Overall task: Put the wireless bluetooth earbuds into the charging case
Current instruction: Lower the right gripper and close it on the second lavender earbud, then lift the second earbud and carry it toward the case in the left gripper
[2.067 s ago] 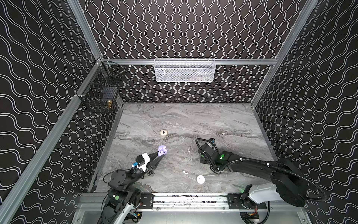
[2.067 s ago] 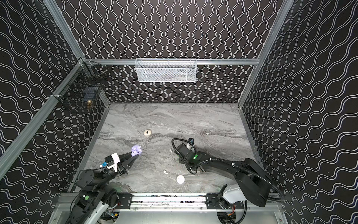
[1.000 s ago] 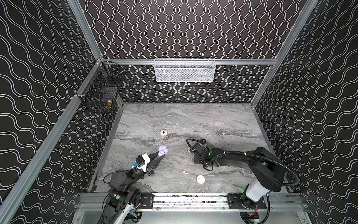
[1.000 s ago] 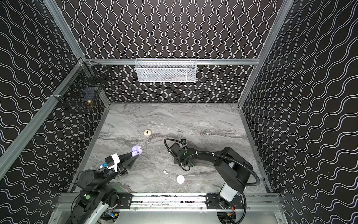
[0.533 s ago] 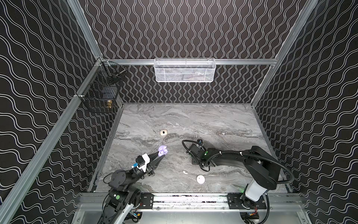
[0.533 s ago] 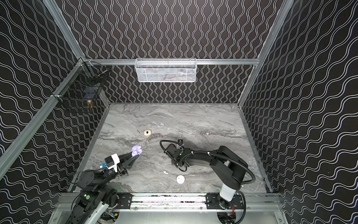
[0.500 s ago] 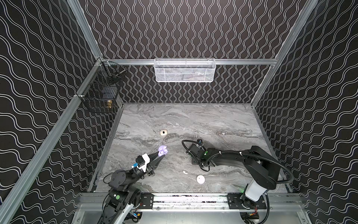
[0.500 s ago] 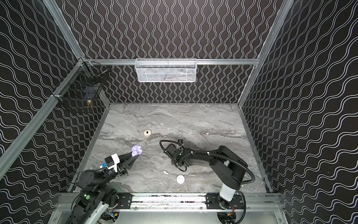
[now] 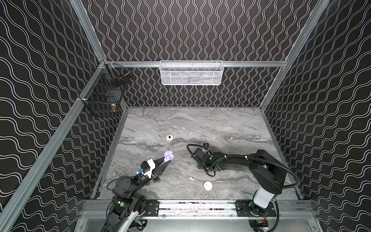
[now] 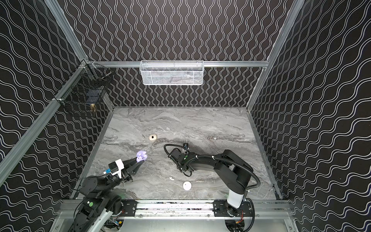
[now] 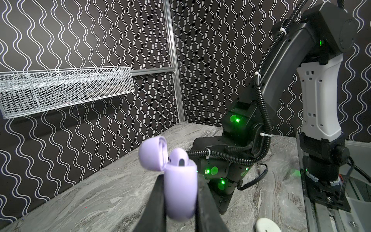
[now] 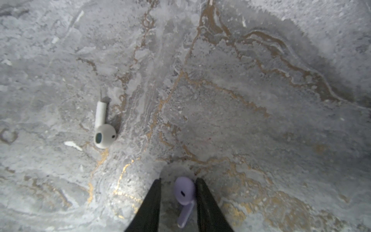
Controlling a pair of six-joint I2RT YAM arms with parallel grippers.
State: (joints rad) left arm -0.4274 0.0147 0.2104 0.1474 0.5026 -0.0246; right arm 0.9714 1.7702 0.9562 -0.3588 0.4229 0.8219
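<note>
Right gripper (image 12: 178,179): jaws apart, low over the marble table (image 12: 261,100). The loose lavender earbud (image 12: 184,191) sits between the fingers, bud end against one finger, visible gap to the other, so not clamped. Can't tell if it rests on the table.

Left gripper (image 11: 180,178): clenched on the lavender charging case (image 11: 179,192), raised off the table, left of centre in both top views. Its lid (image 11: 152,152) is flipped open, with one seated earbud (image 11: 178,158) in a slot.

White earbud (image 9: 191,178) lies near the front edge, between the arms, with the round white case (image 9: 208,185) just beside it, shut. Small cream case (image 9: 169,137) sits farther back, well apart.
</note>
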